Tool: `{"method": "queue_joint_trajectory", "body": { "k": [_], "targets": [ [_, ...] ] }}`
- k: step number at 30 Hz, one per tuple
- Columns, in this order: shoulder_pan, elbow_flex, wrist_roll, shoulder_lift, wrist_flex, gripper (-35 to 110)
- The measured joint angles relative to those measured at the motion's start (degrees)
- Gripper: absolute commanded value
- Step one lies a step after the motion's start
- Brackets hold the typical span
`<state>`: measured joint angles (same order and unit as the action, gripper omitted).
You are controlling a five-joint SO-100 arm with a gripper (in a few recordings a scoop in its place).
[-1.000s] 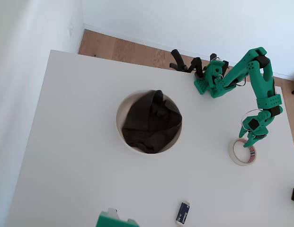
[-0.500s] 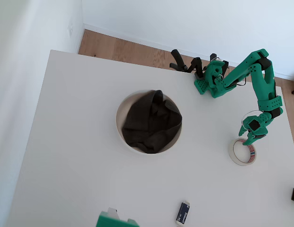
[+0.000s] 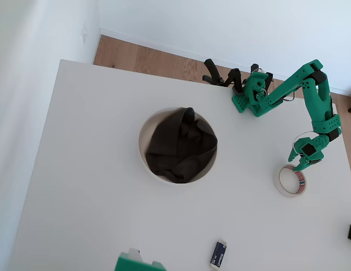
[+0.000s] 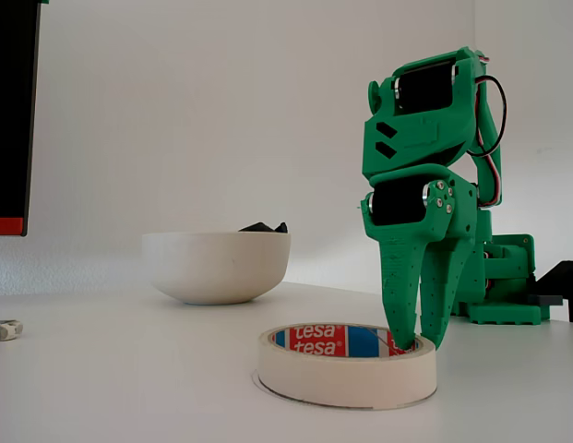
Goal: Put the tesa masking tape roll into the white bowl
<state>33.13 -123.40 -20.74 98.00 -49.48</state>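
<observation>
Hand [image 4: 417,343] tips hidden inside tape roll [image 4: 346,364]; grip unclear.

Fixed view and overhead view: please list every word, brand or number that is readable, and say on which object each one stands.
"tesa" – printed twice in white on red on the inner core of the tesa masking tape roll.
Small blue and white object near the table's front edge: its print is too small to read.
No other text is visible.

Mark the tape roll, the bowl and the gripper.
tape roll [image 4: 346,376], fixed view, outer side wall.
bowl [image 4: 217,266], fixed view, outer wall.
gripper [image 4: 419,340], fixed view, between fingertips.
</observation>
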Motion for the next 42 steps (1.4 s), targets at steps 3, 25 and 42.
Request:
{"method": "queue_joint_trajectory", "body": {
  "k": [3, 25, 42],
  "targets": [
    [0.4, 0.0, 0.0, 0.0, 0.0, 8],
    [-0.7, 0.0, 1.3, 0.6, 0.7, -8],
    [-20.8, 16.9, 10.5, 30.7, -28.4, -8]
  ]
}}
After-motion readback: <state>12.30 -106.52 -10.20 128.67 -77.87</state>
